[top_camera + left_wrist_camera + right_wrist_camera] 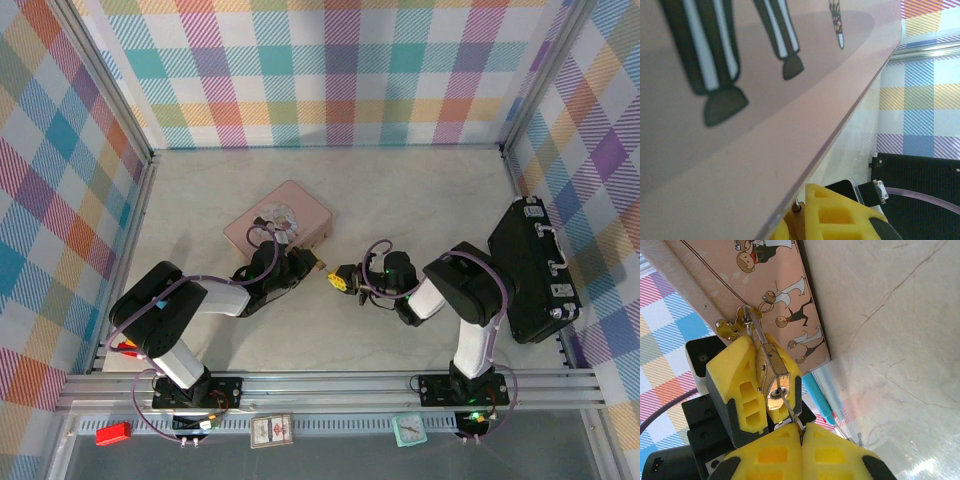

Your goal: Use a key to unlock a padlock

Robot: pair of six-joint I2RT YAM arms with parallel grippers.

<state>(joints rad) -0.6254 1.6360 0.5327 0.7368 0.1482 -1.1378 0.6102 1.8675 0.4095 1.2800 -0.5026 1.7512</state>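
On the left, the left gripper [765, 360] is clamped on the padlock [771, 371], one yellow finger pressed to each side of its brass body. The padlock hangs at the front edge of the pink illustrated tin box [270, 215], its thin silver shackle threaded through the box's small hasp. The keyhole end of the padlock faces the right gripper [801, 432]. The key [789, 407] is a thin silver sliver with its tip at the keyhole, and the right gripper's yellow fingertips are closed on its other end. Well apart, at the far right of the table [420, 200], lies a black case [530, 270].
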